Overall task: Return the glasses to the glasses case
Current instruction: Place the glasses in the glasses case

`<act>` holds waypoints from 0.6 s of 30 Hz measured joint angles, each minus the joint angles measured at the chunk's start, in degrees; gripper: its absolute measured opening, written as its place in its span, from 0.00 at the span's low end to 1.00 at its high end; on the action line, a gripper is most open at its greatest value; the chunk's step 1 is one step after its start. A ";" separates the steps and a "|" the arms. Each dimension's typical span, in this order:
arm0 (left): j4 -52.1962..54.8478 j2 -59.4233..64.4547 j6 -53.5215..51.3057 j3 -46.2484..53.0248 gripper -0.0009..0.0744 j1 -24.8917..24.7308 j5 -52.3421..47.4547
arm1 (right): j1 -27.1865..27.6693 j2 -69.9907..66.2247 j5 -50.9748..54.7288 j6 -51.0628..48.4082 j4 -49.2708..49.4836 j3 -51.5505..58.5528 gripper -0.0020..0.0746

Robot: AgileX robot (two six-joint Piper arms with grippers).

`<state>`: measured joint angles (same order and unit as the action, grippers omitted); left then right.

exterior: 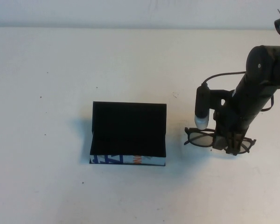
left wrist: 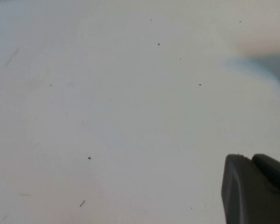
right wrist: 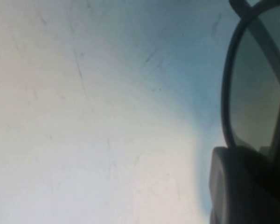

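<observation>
The glasses [exterior: 199,136], dark and thick-rimmed, lie at the right of the white table, to the right of the glasses case. The glasses case [exterior: 129,135] stands open, with its black lid up, black lining showing, and a white front with blue and orange print. My right gripper [exterior: 229,142] points down and is shut on the glasses' frame near the middle. In the right wrist view one lens [right wrist: 254,88] shows just beyond a dark finger [right wrist: 242,186]. My left gripper [left wrist: 259,186] is out of the high view; it hangs shut and empty over bare table.
The white table [exterior: 60,70] runs to a pale wall at the back. A black and white wrist camera [exterior: 203,109] hangs from the right arm, just left of the gripper and above the glasses' left lens.
</observation>
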<state>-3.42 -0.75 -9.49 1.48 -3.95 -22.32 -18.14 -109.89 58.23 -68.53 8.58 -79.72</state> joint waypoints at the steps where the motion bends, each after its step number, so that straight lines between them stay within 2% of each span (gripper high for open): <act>1: 0.00 0.00 0.00 0.00 0.01 0.00 0.00 | 0.00 0.15 0.11 0.00 0.00 0.00 0.13; 8: 0.00 0.00 0.00 0.00 0.01 0.00 0.00 | -3.95 3.33 3.53 0.47 -0.34 -2.85 0.13; 18: 0.00 0.00 0.00 0.00 0.01 0.00 0.00 | -16.16 -0.84 11.77 5.67 0.65 -22.75 0.13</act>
<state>-3.42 -0.75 -9.49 1.48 -3.95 -22.32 -34.30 -110.73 70.00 -62.86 9.23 -102.47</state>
